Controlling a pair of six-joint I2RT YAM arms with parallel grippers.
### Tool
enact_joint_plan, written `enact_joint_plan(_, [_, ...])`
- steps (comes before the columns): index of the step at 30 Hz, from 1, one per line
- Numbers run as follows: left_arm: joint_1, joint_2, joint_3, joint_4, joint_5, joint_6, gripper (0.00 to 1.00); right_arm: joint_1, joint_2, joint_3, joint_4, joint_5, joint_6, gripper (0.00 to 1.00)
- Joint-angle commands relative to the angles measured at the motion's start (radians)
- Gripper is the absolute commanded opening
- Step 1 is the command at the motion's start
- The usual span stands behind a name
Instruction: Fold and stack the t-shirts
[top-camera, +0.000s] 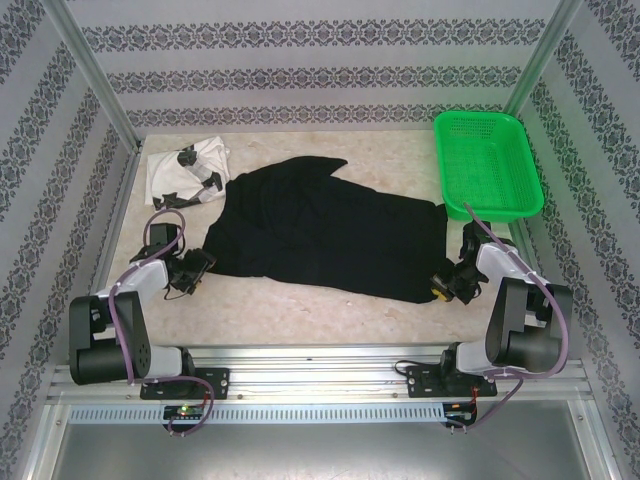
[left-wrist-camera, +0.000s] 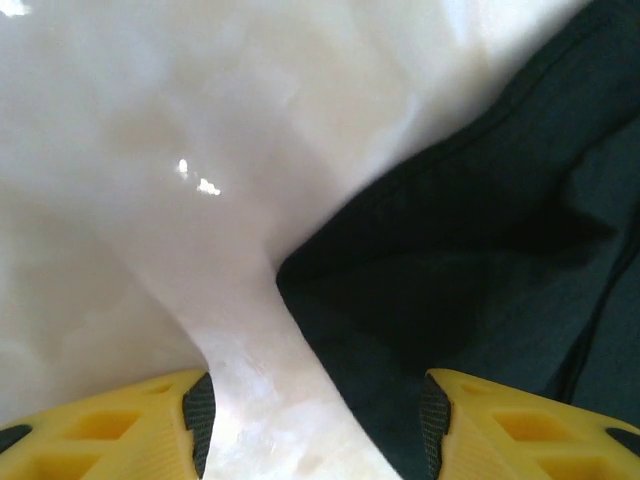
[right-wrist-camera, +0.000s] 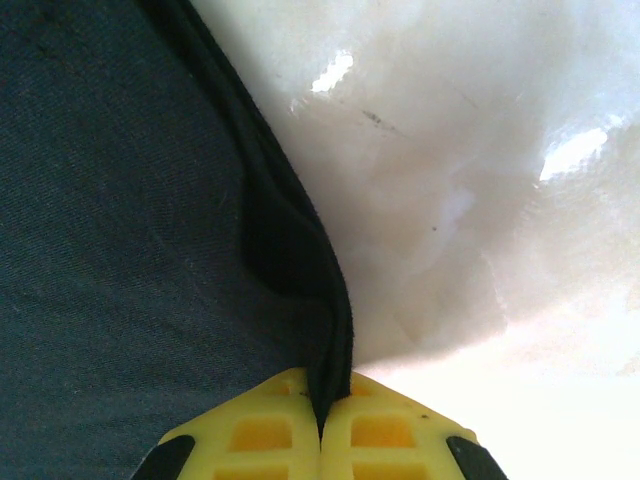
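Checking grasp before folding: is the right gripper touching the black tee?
Touching. Right wrist view: the right gripper is shut, and the black tee has its edge pinched between the jaws.

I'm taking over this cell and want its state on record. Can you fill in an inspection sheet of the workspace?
Surface: pale glossy table, no spills seen.
Job's things: black t-shirt spread out and rumpled across the middle; white t-shirt with black marks folded flat at the far left.
Clutter: green mesh basket at the far right, beside the black shirt.
Grippers: left gripper open at the black shirt's left edge; right gripper shut on its right hem.
Cables: purple cables run along both arms, clear of the cloth.
Surroundings: patterned walls and metal frame posts.
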Motion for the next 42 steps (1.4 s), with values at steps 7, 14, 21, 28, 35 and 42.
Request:
enact_joint_plan(7, [0.008,0.218,0.109,0.214,-0.087,-0.026,0.52,0.014,0.003,0.005,-0.019,-0.014,-0.022,0.0])
enact_joint_plan(14, [-0.03,0.258,0.215,0.318,0.008,-0.032,0.51,0.015,0.015,0.001,-0.02,-0.025,-0.037,0.0])
enact_joint_plan(21, [-0.033,0.364,0.352,0.085,-0.053,0.012,0.45,0.015,0.038,0.007,-0.001,-0.049,-0.039,0.0])
enact_joint_plan(28, [-0.044,0.445,0.444,0.03,-0.067,0.019,0.21,0.015,0.045,0.022,-0.002,-0.061,-0.046,0.0])
enact_joint_plan(35, [-0.04,0.315,0.511,-0.141,-0.147,0.17,0.0,0.01,0.031,0.007,-0.025,-0.046,-0.064,0.0])
enact_joint_plan(42, [0.024,0.05,0.288,-0.228,-0.193,0.216,0.0,0.002,0.01,0.025,-0.09,0.005,-0.039,0.0])
